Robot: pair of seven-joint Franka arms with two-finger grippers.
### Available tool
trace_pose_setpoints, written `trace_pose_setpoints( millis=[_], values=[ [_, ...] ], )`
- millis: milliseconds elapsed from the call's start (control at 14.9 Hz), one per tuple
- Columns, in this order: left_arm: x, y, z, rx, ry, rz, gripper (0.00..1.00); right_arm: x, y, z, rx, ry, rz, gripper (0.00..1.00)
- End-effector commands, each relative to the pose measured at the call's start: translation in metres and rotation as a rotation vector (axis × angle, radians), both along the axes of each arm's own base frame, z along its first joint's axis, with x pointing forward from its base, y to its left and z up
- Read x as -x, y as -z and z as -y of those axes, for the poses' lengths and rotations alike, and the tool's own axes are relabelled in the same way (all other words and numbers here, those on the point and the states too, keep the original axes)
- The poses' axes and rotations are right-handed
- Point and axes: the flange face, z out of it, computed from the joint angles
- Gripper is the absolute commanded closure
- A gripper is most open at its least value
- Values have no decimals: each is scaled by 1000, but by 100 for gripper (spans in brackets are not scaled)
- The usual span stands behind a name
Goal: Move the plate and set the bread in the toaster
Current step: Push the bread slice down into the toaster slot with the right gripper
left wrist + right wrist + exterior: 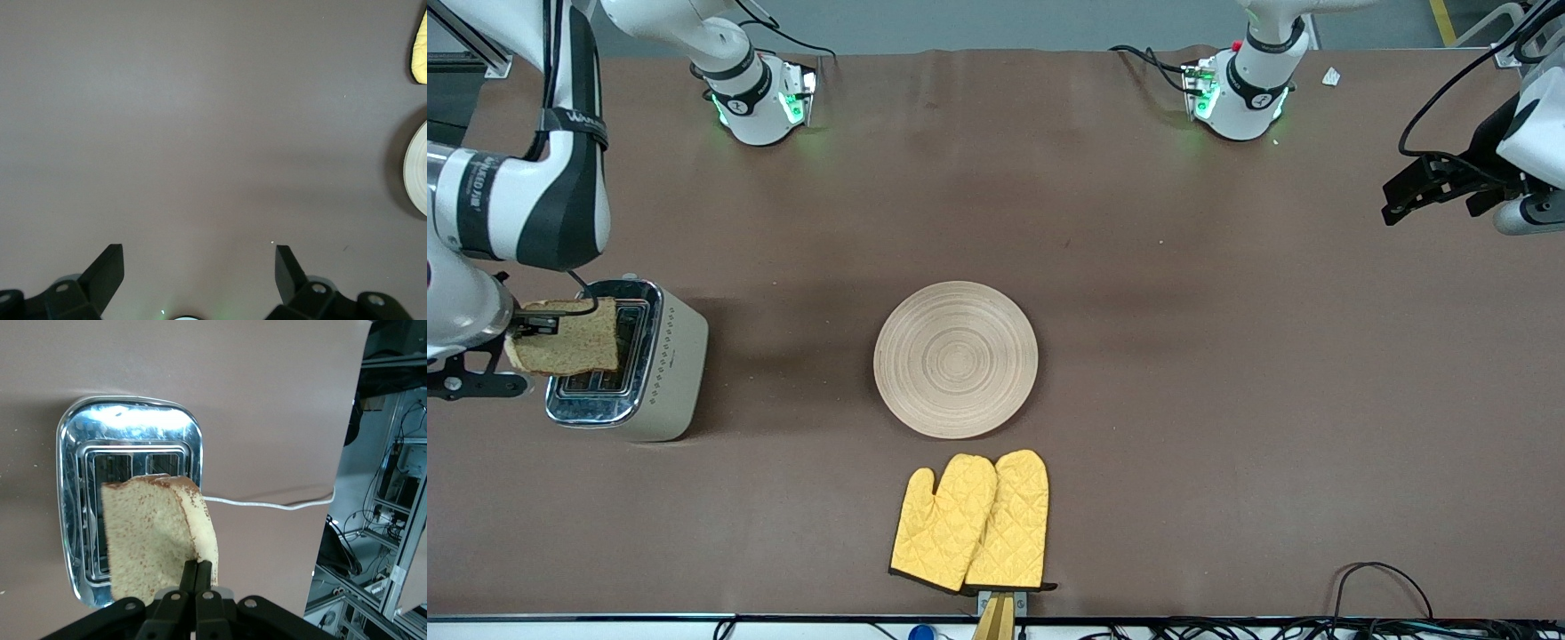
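The right gripper (532,327) hangs over the toaster (630,360), its fingers (198,577) pressed together on one edge of the bread (567,337). The slice is held edge-on above the chrome top, over the slots and not yet in them; in the right wrist view the bread (155,537) covers part of the slot openings of the toaster (127,433), and a white cord (267,503) trails off across the table (1227,356). The toaster stands at the right arm's end of the table, its side with the diamond marks turned toward the plate. The plate (956,359) lies flat near the middle of the table, well apart from the toaster, with nothing on it. A pair of yellow oven mitts (971,522) lies nearer the front camera than the plate, just beside its rim. The left gripper (1427,188) waits above bare table at the left arm's end, fingers (107,270) spread wide and holding nothing; the left wrist view catches only the edge of the plate (417,170) and a corner of a mitt (420,47).
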Motion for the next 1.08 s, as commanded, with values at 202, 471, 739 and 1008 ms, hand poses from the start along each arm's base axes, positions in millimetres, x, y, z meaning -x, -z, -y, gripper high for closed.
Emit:
trace_pose_setpoints(
  millis=[202, 471, 739, 1008],
  values=[
    [-3, 1, 2, 12, 20, 6, 0, 9, 17, -2, 0, -32, 5, 99],
    [-1, 0, 2, 12, 18, 8, 0, 1, 21, -9, -6, -49, 48, 99],
    [0, -1, 1, 11, 17, 5, 0, -7, 35, -13, 7, -46, 75, 99],
    [0, -1, 1, 11, 17, 3, 0, -9, 44, -14, -9, -30, 68, 25]
  ],
)
